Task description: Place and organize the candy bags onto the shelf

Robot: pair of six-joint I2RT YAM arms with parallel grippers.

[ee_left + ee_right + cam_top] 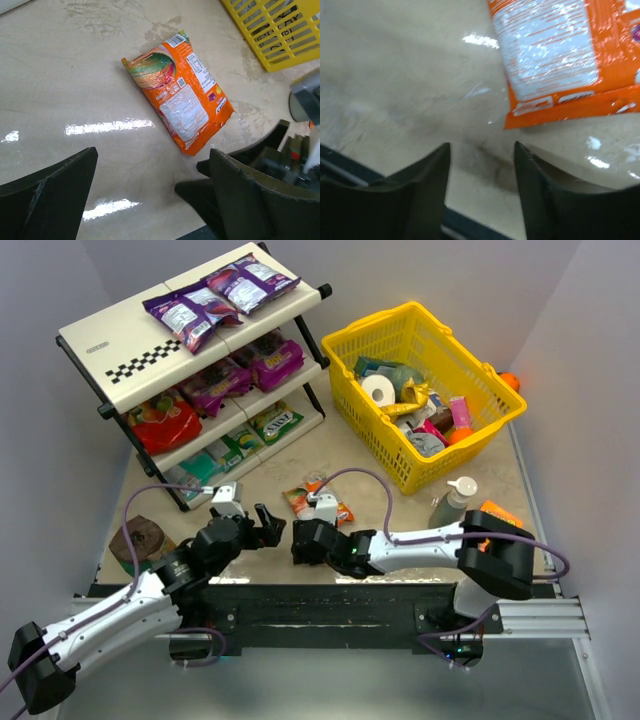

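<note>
Orange bag: was lying flat on the worktop, back side up, between the shelf and the basket. Nothing was gripping it.
Left end effector: hung just left of that bag, fingers spread wide with only bare worktop between them, so released.
Right end effector: sat right by the bag's near corner, fingers apart too, holding nothing.
Shelf: already had purple bags up top, magenta ones and a red one on the middle tier, and green ones at the bottom.
Basket: yellow, to the right of the shelf, full of mixed stuff.
Bottle: stood near the basket's front.
</note>
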